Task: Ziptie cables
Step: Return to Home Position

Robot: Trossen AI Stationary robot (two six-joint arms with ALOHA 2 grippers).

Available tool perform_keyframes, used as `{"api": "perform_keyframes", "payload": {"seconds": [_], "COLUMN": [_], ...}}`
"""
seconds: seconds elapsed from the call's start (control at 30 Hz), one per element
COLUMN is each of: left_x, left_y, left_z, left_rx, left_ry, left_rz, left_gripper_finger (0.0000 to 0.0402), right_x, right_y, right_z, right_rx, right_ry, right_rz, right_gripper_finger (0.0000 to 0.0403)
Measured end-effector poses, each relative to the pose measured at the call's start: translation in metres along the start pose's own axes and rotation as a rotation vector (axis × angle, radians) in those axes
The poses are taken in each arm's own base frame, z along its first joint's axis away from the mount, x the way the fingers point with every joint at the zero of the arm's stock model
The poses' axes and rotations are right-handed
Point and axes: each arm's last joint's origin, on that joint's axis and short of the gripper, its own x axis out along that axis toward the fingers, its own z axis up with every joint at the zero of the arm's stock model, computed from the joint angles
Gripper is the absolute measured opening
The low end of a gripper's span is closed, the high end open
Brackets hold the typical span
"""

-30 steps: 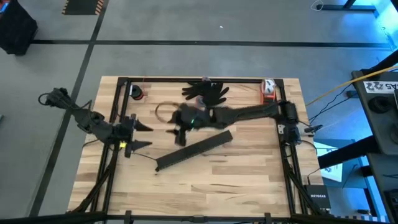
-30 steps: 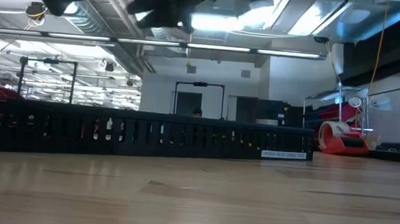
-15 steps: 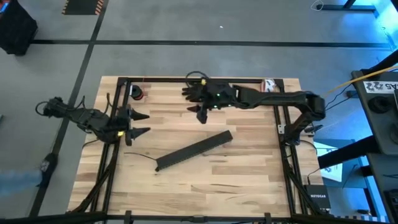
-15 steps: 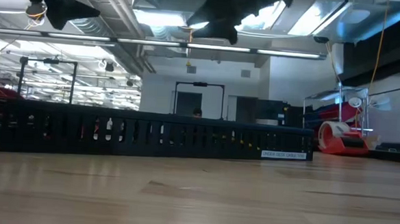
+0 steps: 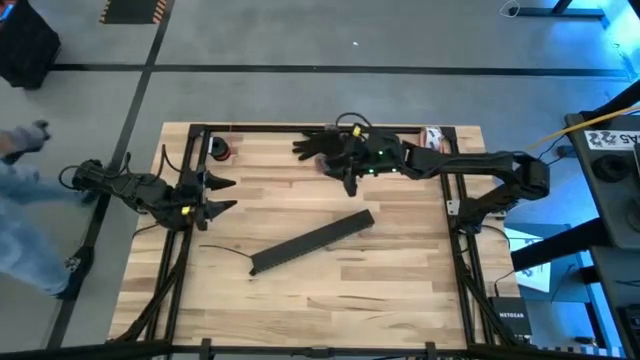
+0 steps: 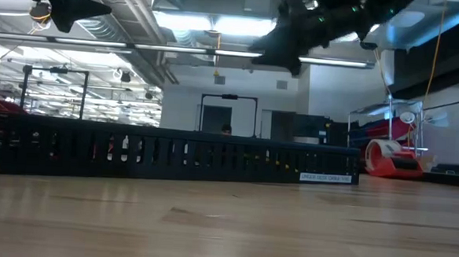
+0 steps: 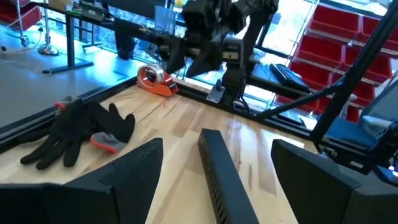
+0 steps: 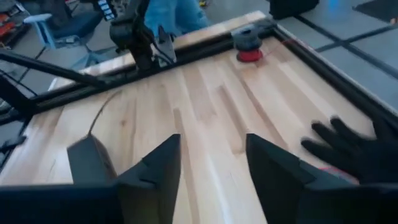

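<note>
The cables show in the high view. A long black slotted channel (image 5: 312, 240) (image 6: 173, 157) (image 7: 221, 174) lies slantwise on the wooden table, with a thin dark cable (image 5: 226, 251) (image 8: 99, 118) at its left end. My right gripper (image 5: 347, 180) (image 8: 211, 168) hangs open and empty above the table near the far edge, beside the black gloves (image 5: 325, 145). At the table's left edge my left gripper (image 5: 218, 196) (image 7: 214, 162) is held level, open and empty, pointing across the table.
Black gloves (image 7: 74, 134) (image 8: 354, 149) lie at the far middle. A red tape dispenser (image 5: 432, 140) (image 6: 389, 156) sits at the far right, and a small red and black round part (image 5: 220, 150) (image 8: 249, 46) at the far left. A person in blue (image 5: 20, 220) stands left of the table.
My right gripper has swung from above the channel's middle toward the far and right edges and now hangs beside the gloves. My left gripper has drawn back a little toward the far left. A person has come into view at the left.
</note>
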Motion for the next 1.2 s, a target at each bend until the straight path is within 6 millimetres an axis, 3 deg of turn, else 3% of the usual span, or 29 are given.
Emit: {"api": "perform_keyframes", "payload": {"seconds": [0.3, 0.6, 0.87, 1.03, 1.2], "left_x": [0.0, 0.001, 0.004, 0.005, 0.005], "left_y": [0.002, 0.004, 0.013, 0.013, 0.013], "left_z": [-0.006, -0.005, -0.002, 0.002, 0.002], "left_rx": [-0.001, 0.007, -0.027, -0.049, -0.051], "left_ry": [0.051, 0.032, -0.005, -0.035, -0.039], "left_rz": [0.025, 0.079, 0.191, 0.191, 0.189], "left_gripper_finger": [0.0295, 0.0295, 0.0295, 0.0295, 0.0295], "right_x": [-0.026, -0.053, -0.072, -0.09, -0.115], "right_y": [-0.026, -0.045, -0.063, -0.055, -0.035], "right_z": [-0.014, -0.027, -0.053, -0.072, -0.087], "right_rx": [0.022, 0.022, 0.109, 0.136, 0.149], "right_ry": [-0.039, -0.068, -0.087, -0.09, -0.096], "right_rz": [0.017, 0.003, -0.015, -0.197, -0.287], "right_gripper_finger": [0.0064, 0.0006, 0.0001, 0.0001, 0.0001]}}
